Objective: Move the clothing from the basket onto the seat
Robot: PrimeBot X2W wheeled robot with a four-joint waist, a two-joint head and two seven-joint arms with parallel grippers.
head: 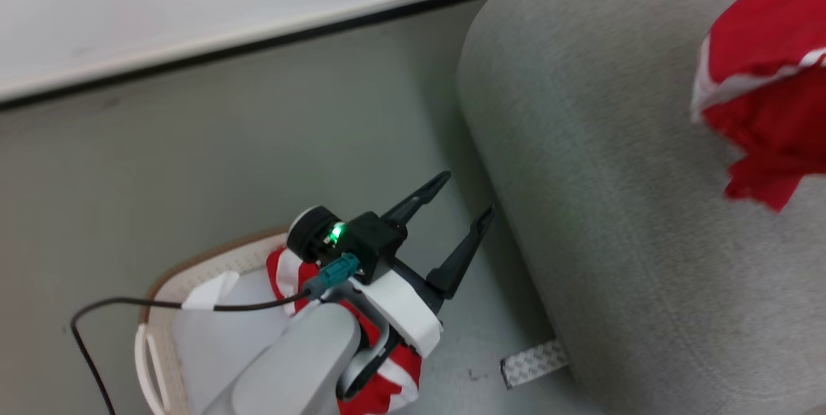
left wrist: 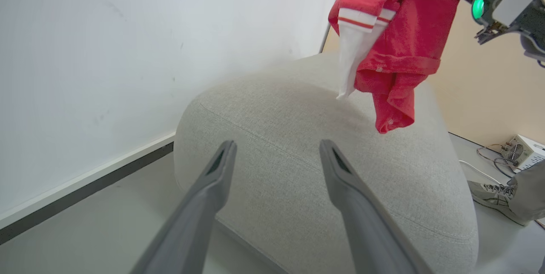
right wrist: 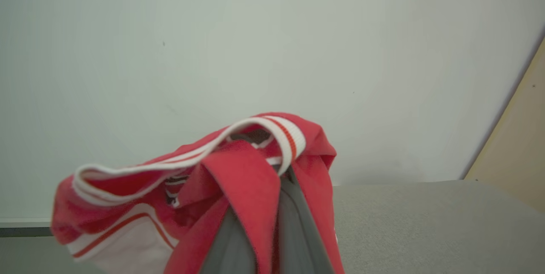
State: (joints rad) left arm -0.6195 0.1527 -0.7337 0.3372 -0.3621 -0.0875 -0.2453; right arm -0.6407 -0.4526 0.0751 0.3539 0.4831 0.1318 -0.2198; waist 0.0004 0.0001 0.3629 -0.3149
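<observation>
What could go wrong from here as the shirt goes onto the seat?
1. The shirt is wrapped over the right gripper, so it may cling when the jaws open.
2. The left gripper hangs open close to the side of the seat and could bump it.
3. Its cable loops across the basket and might snag the clothes in it.

No words, numbers or signs can be read here. The white box on the floor has small dark marks on it, but they are too tiny to read.
</observation>
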